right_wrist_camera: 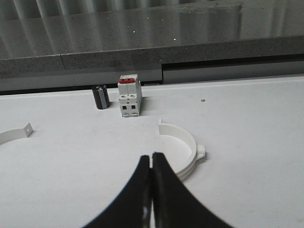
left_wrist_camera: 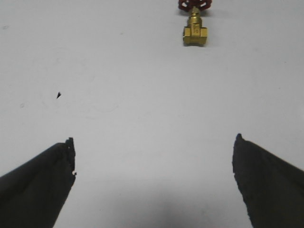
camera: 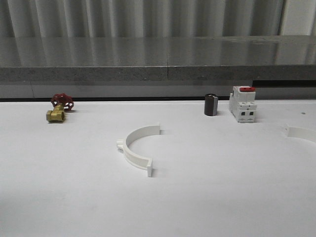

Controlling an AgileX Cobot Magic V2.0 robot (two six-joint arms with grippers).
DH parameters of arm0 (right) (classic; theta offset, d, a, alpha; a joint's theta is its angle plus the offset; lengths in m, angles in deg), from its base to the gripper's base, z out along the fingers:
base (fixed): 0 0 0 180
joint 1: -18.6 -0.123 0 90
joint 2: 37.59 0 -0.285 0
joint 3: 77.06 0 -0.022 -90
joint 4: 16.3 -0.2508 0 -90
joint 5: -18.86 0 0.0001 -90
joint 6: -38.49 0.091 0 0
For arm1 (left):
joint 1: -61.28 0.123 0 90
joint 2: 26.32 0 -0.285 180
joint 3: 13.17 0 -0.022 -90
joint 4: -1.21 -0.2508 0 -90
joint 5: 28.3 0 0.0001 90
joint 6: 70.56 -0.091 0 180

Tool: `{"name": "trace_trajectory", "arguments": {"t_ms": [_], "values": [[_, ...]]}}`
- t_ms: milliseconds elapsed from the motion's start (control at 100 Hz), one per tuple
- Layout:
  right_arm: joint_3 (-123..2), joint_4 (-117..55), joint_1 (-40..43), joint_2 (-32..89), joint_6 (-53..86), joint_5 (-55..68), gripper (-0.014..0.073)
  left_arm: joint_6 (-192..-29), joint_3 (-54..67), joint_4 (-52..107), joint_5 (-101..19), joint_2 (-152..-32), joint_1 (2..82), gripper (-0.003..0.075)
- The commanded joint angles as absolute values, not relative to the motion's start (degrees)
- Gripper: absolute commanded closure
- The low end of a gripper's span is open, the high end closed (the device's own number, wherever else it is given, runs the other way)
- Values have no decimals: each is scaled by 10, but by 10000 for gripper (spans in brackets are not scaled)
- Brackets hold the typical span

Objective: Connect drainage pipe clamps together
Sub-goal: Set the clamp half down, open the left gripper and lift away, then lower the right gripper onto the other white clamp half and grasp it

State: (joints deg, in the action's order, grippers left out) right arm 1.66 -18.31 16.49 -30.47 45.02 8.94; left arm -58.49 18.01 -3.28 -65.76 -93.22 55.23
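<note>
- The left gripper (left_wrist_camera: pixel 154 142) has its jaws spread wide over the bare white surface (left_wrist_camera: pixel 142 95); a brass valve with a red handwheel (left_wrist_camera: pixel 194 28) lies well ahead.
- The right gripper (right_wrist_camera: pixel 151 159) has its jaws pressed together, empty; one white plastic semicircular clamp half (right_wrist_camera: pixel 185 149) lies just beside them, the other white clamp half (right_wrist_camera: pixel 14 135) well apart.
</note>
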Motion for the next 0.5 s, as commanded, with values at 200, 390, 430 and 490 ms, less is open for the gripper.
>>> {"name": "trace_trajectory", "arguments": {"t_ms": [200,390,430,490], "values": [[2,-176,164,-315,446,140,711,-589,275,-19,-600,-773,557,202],[-60,-176,164,-274,447,98,711,-589,310,-19,-582,-716,557,666],[-77,-176,164,-256,447,81,711,-589,313,-20,-578,-712,557,738],[-116,-176,164,-212,452,56,711,-589,313,-21,-577,-709,557,739]]}}
